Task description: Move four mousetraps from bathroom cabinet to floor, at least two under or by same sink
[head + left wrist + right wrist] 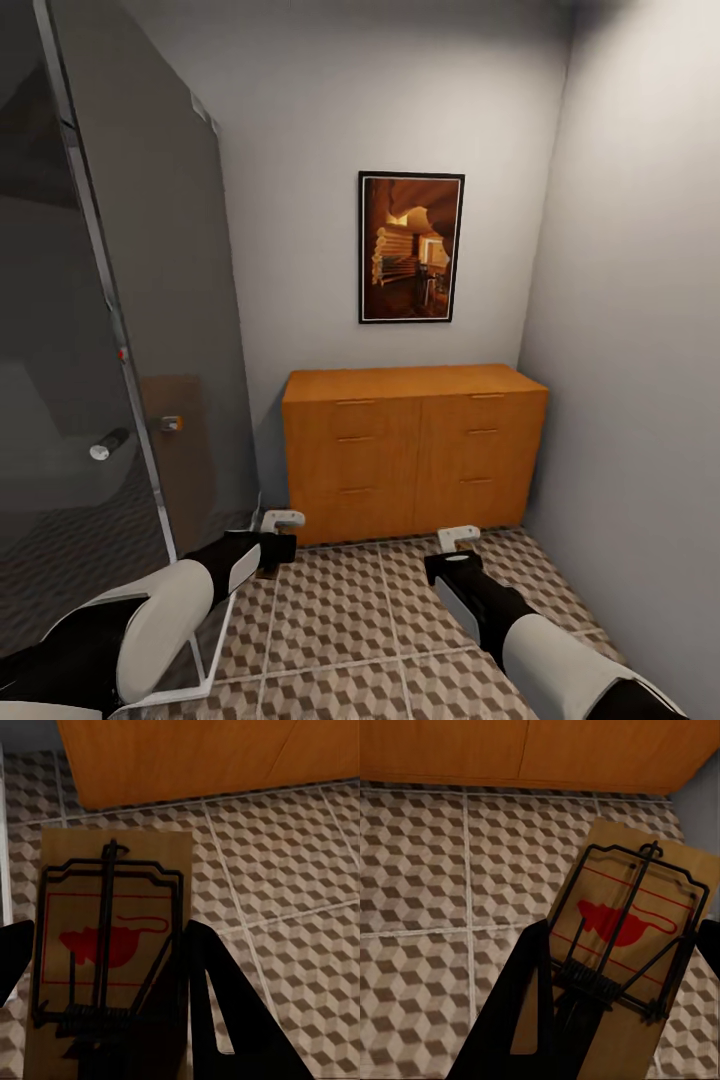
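Fingers of the left gripper (101, 990) — dark, wedge-shaped — sit either side of a flat tan wooden mousetrap (112, 945) with a black wire spring and a red mouse print, clamped on its long edges so the board lies face-up and roughly level. The right gripper (619, 997) does the same with a second tan mousetrap (634, 919), its black fingers closed on the board near the coil end, the rest jutting forward. Gripping by the edges keeps the pads clear of the spring bar, and holding the boards flat means each can probably be set down without tipping.

In the head view the two traps are almost wholly hidden beneath the left gripper (283, 522) and right gripper (458, 538), both arms reaching forward and low. Below them lies the bathroom floor (350, 620), large tiles printed with a brown, beige and white cube pattern. Just beyond stands the low orange-brown wooden cabinet (415, 450), its slim-handled drawers shut, against a grey wall under a framed picture of a log interior (411, 247). A smoky glass shower screen (120, 330) in a chrome frame rises on the robot's left.

With one trap in each gripper, the job looks partway through — these two are ready to carry toward the sink or lower onto the tiles.
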Tool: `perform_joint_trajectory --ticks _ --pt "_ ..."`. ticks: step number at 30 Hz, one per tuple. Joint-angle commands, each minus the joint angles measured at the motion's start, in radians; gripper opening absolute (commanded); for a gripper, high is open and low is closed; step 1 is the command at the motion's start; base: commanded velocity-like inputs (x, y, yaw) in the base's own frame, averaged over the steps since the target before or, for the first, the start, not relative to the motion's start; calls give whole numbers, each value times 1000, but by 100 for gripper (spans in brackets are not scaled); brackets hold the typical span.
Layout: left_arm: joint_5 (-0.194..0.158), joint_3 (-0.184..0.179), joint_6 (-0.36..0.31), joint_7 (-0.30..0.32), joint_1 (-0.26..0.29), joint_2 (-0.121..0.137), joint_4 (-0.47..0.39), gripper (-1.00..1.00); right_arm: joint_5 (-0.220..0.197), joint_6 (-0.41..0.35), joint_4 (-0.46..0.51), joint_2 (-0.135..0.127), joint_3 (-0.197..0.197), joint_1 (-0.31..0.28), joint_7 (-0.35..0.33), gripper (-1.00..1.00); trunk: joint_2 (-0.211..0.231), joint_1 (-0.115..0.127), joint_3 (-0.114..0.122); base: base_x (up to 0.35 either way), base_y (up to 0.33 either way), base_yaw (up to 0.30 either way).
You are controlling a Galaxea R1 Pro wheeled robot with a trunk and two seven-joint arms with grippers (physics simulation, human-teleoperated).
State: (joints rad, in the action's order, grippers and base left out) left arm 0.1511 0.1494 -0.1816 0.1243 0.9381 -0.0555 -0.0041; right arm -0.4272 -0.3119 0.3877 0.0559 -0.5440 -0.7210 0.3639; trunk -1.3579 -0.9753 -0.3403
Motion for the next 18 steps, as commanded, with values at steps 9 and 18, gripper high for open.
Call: perform_joint_trajectory --ticks 9,18 --pt "13 8 -5 -1 -2 0 0 -100 -7 -6 -29 -2 -8 -1 10 -100 -1 0 -1 -304 0 2" --pt "12 9 -4 -70 -2 9 -1 -100 -7 -4 -31 -1 -8 -1 11 -100 -1 0 -1 -211 0 74"
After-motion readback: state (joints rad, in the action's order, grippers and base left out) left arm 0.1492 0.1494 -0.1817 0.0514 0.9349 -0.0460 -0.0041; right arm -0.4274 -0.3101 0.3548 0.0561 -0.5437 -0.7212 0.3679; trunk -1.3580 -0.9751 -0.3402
